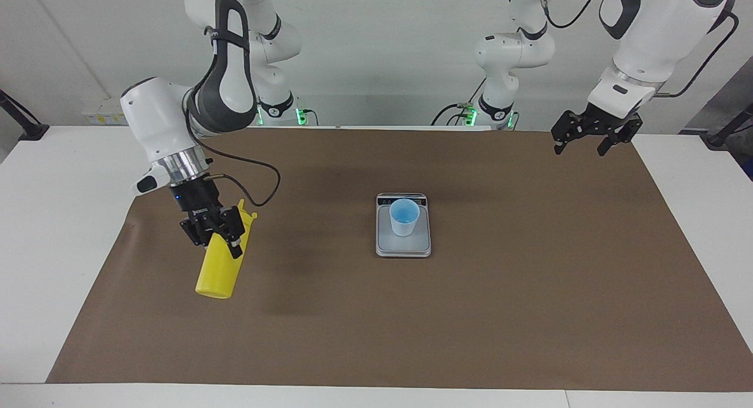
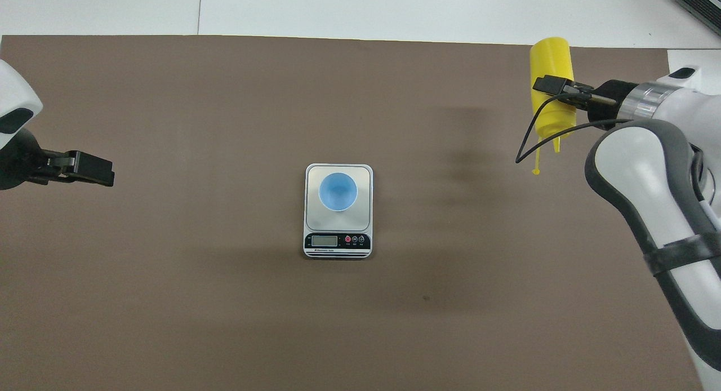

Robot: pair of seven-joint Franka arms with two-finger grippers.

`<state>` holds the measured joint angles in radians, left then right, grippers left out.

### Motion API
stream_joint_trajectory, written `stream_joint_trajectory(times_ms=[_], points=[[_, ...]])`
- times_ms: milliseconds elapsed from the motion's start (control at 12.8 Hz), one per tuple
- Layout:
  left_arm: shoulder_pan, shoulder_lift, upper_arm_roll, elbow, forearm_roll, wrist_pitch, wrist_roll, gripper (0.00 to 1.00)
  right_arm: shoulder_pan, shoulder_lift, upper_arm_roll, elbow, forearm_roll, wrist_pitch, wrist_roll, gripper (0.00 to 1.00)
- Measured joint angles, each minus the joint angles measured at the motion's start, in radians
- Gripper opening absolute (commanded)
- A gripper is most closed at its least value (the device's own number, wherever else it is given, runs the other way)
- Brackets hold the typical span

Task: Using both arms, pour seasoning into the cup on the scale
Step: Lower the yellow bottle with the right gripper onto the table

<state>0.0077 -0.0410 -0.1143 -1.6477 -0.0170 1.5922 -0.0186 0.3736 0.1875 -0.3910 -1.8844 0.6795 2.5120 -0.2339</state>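
Well apart from the scale (image 1: 403,243), toward the right arm's end, the right gripper (image 1: 216,234) pinches the tilted yellow bottle (image 1: 219,267) aloft. The cup (image 1: 404,217) sits on the scale. The left gripper (image 1: 594,137) waits, spread. A slanted grip could let the bottle slip.

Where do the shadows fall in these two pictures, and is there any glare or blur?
Facing view: soft, diffuse shadows on the brown mat beside the yellow bottle and near the scale; no glare, all sharp. Overhead view: a faint shadow patch between the cup and the bottle; no blur.
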Motion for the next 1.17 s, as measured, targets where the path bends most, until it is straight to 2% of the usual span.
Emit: stream_joint_trajectory(times_ms=[234,391,547,781,938,1172], points=[[0.0,0.0,0.0,0.0,0.0,0.0,0.0,1.0,-0.023,-0.033,-0.025,0.002,-0.216,-0.195,0.122,0.0],[0.0,0.0,0.0,0.0,0.0,0.0,0.0,1.0,-0.026,-0.054,-0.039,0.014,-0.279,-0.345,0.209,0.0],[0.0,0.0,0.0,0.0,0.0,0.0,0.0,1.0,-0.027,-0.066,-0.066,0.058,-0.285,-0.552,0.26,0.0],[0.0,0.0,0.0,0.0,0.0,0.0,0.0,1.0,-0.047,-0.073,-0.079,0.082,-0.288,-0.742,0.345,0.0],[0.0,0.0,0.0,0.0,0.0,0.0,0.0,1.0,-0.064,-0.071,-0.079,0.082,-0.29,-0.817,0.471,0.0],[0.0,0.0,0.0,0.0,0.0,0.0,0.0,1.0,-0.066,-0.055,-0.075,0.101,-0.258,-0.862,0.76,0.0]])
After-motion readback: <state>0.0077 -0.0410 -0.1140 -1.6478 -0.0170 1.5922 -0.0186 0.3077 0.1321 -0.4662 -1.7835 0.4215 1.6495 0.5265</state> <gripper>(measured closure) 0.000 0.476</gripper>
